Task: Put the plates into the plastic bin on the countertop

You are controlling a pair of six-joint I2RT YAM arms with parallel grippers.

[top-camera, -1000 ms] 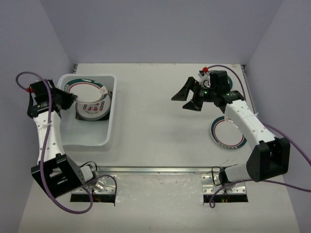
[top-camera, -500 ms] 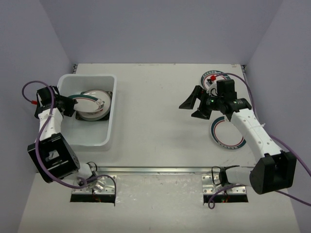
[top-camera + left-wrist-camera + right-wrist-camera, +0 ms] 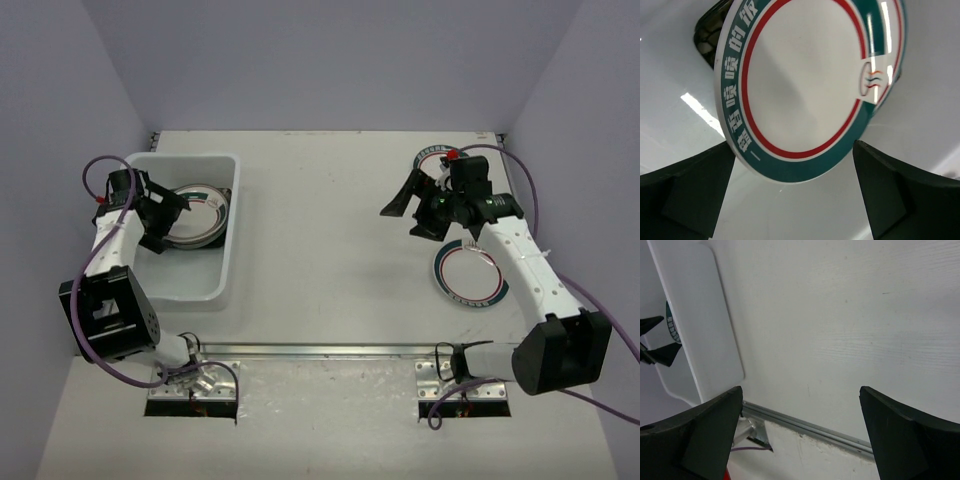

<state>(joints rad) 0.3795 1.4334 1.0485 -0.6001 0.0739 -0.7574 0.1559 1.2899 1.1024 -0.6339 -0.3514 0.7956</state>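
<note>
The plastic bin [image 3: 185, 285] stands at the left of the countertop [image 3: 320, 250]. Inside it a teal-rimmed plate with a red ring [image 3: 203, 212] [image 3: 805, 85] lies tilted on a stack, and a black plate [image 3: 707, 35] peeks out beneath. My left gripper [image 3: 172, 222] [image 3: 792, 200] is open inside the bin, its fingers either side of the plate's near rim and apart from it. My right gripper [image 3: 408, 212] [image 3: 800, 430] hangs open and empty over the countertop's right half. Two more teal-rimmed plates lie there, one [image 3: 470, 273] beside the right arm and one [image 3: 434, 160] at the back, partly hidden.
A metal rail [image 3: 320, 350] [image 3: 810, 427] runs along the near edge, with the arm bases in front of it. Purple cables loop off both arms. In the right wrist view the bin [image 3: 700, 325] shows at the far left. Grey walls close in the back and sides.
My left gripper has opened and let go of the teal-rimmed plate, which now rests on the stack in the bin. My right arm has drifted slightly right, still open.
</note>
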